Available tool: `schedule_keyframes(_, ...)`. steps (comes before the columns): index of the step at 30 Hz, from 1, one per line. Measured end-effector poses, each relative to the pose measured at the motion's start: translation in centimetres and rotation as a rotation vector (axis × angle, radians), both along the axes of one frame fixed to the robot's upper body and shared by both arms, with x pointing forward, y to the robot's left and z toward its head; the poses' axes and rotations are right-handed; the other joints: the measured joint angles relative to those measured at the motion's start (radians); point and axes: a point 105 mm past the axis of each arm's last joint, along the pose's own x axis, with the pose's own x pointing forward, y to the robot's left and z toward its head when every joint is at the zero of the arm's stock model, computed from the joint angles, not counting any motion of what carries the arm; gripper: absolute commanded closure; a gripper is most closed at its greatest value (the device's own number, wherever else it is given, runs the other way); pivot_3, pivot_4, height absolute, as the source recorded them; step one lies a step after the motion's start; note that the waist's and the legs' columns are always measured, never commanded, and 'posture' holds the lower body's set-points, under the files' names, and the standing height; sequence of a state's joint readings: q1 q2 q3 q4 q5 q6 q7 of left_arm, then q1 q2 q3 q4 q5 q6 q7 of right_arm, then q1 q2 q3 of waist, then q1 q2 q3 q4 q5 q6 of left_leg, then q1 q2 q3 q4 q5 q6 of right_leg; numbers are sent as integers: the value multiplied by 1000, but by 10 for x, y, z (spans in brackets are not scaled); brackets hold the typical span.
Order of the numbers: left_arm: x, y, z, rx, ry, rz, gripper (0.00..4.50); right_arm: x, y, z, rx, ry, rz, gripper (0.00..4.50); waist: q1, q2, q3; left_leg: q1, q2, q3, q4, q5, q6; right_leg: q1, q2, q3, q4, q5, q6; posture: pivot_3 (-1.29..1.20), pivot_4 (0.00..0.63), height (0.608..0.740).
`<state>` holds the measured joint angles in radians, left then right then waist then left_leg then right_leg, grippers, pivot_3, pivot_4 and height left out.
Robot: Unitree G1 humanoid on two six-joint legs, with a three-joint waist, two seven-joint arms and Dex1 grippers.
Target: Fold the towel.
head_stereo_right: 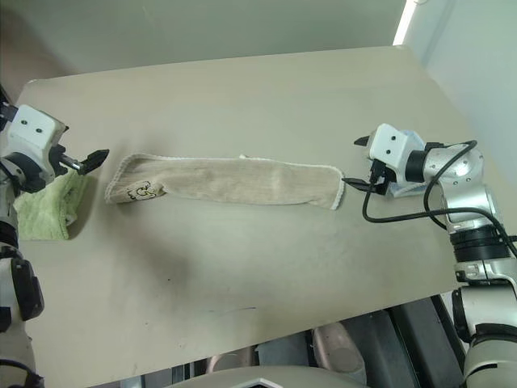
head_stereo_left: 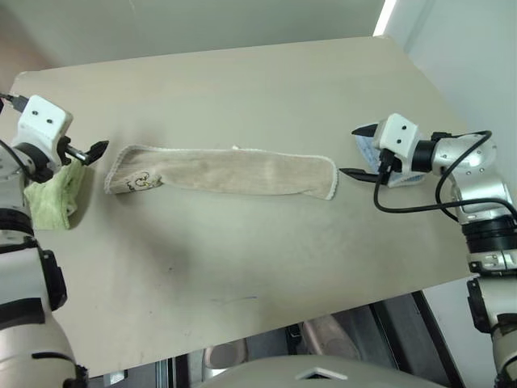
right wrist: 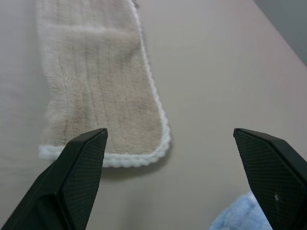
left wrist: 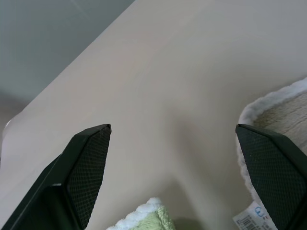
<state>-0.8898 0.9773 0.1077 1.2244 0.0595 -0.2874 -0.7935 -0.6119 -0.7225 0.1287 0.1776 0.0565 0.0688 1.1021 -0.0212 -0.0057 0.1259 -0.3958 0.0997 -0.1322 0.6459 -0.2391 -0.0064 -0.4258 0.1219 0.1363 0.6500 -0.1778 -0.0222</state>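
Note:
The towel (head_stereo_left: 226, 171) is a long beige strip with white edging, lying flat across the middle of the table. A small dark printed mark sits near its left end (head_stereo_left: 141, 181). Just left of that end my left gripper (head_stereo_left: 90, 153) hovers open with nothing between its fingers; the left wrist view has the towel's edge (left wrist: 283, 108) beside one finger (left wrist: 268, 165). My right gripper (head_stereo_left: 350, 151) is open and empty just off the towel's right end. That end (right wrist: 100, 86) lies ahead of the right gripper (right wrist: 170, 130) in the right wrist view.
A lime-green folded towel (head_stereo_left: 55, 196) lies under my left gripper near the table's left edge. A light blue folded towel (right wrist: 240, 215) sits beneath my right gripper. The tan table (head_stereo_left: 258, 81) ends close behind the right arm and along the front.

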Motion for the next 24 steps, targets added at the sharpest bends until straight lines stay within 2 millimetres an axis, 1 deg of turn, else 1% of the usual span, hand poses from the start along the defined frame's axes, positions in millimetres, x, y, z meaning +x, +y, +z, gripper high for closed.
schedule_keyframes(2, -2, 2, 7, 4, -21, -10, 30, -12, 8, -7, 4, 30, 36, 65, 0, 0, 0, 0, 0, 1, 0, 0, 0, 0, 0, 1, 0, 0, 0, 0, 150, 740)
schedule_keyframes(3, -3, 3, 10, 6, -30, -10, 30, -13, 9, -8, 3, 38, 39, 65, 0, 0, 0, 0, 0, 1, 0, 0, 0, 0, 0, 1, 0, 0, 1, 0, 150, 740)
schedule_keyframes(7, -4, 2, 12, 4, -35, -21, 30, -15, 13, -4, 2, 32, 46, 65, 0, 0, 0, 0, -1, 1, 1, 1, -2, 0, 0, 2, 0, -2, 8, 0, 150, 740)
schedule_keyframes(12, -4, 2, 13, 3, -36, -22, 30, -16, 14, -2, 2, 34, 47, 65, 1, 0, 0, 0, -1, 1, 1, 2, -2, 1, 0, 1, 0, -1, 7, 0, 150, 740)
schedule_keyframes(14, -11, -1, 11, -88, -49, -58, 30, -25, 19, -3, 99, 67, 14, 65, 1, -1, 0, 1, -1, 2, -1, 2, -3, 1, 0, 1, -1, 0, 4, 0, 150, 740)
schedule_keyframes(15, -21, -3, 5, -199, -52, -88, 30, -37, 27, -11, 201, 133, -8, 65, 1, -2, -1, 3, -1, 3, -2, 2, -5, 4, 0, -1, 0, -3, -1, 0, 150, 740)
schedule_keyframes(16, -28, -8, -3, -291, -43, -116, 30, -47, 34, -21, 263, 208, -23, 65, 0, -2, -1, 4, 0, 3, -1, 3, -11, 3, 2, -1, 2, -6, -1, 0, 150, 740)
schedule_keyframes(17, -32, -13, -11, -352, -22, -135, 30, -52, 38, -29, 295, 266, -36, 65, 1, -2, -1, 4, 0, 3, 0, 5, -19, 2, 2, 0, 5, -8, -1, 0, 150, 740)
schedule_keyframes(18, -34, -18, -16, -394, -5, -146, 30, -54, 39, -32, 308, 298, -49, 65, 1, -3, 0, 3, 0, 3, 0, 5, -23, 0, 2, 0, 8, -9, 0, 0, 150, 740)
schedule_keyframes(19, -36, -22, -17, -417, 0, -156, 30, -54, 39, -30, 312, 300, -64, 65, 2, -4, 0, 3, -1, 3, 1, 5, -25, 0, 2, 1, 9, -9, 1, 0, 150, 740)
schedule_keyframes(20, -37, -26, -14, -426, -1, -165, 30, -54, 39, -25, 315, 287, -71, 65, 3, -6, -1, 3, 0, 3, 1, 4, -25, 0, 2, 1, 10, -11, 4, 0, 150, 740)
schedule_keyframes(22, -37, -33, -5, -409, -25, -179, 30, -51, 39, -16, 310, 256, -74, 65, 5, -7, -1, 5, 0, 3, 1, 2, -24, 2, 2, 1, 10, -12, 8, 0, 150, 740)
schedule_keyframes(24, -36, -45, 2, -384, -43, -210, 30, -48, 39, -13, 306, 239, -80, 65, 8, -7, -1, 9, -2, 3, 2, 2, -24, 7, 3, 1, 10, -16, 3, 0, 150, 740)
